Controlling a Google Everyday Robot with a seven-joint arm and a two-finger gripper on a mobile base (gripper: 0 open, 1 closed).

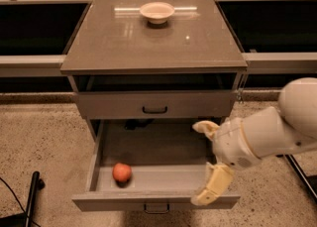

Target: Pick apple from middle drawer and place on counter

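Note:
The apple (121,172), small and red-orange, lies in the front left of the open middle drawer (163,144). The drawer is pulled out below a closed drawer front with a black handle (154,109). My gripper (197,164) hangs over the drawer's front right part, to the right of the apple and apart from it. Its two beige fingers (214,185) are spread wide and hold nothing. The counter (148,42) is the glossy brown-grey top of the cabinet.
A shallow beige bowl (157,11) stands at the back middle of the counter. Grey rails run left (29,65) and right of the cabinet. A black pole (30,196) lies on the speckled floor at lower left, and a dark bar (299,171) at the right.

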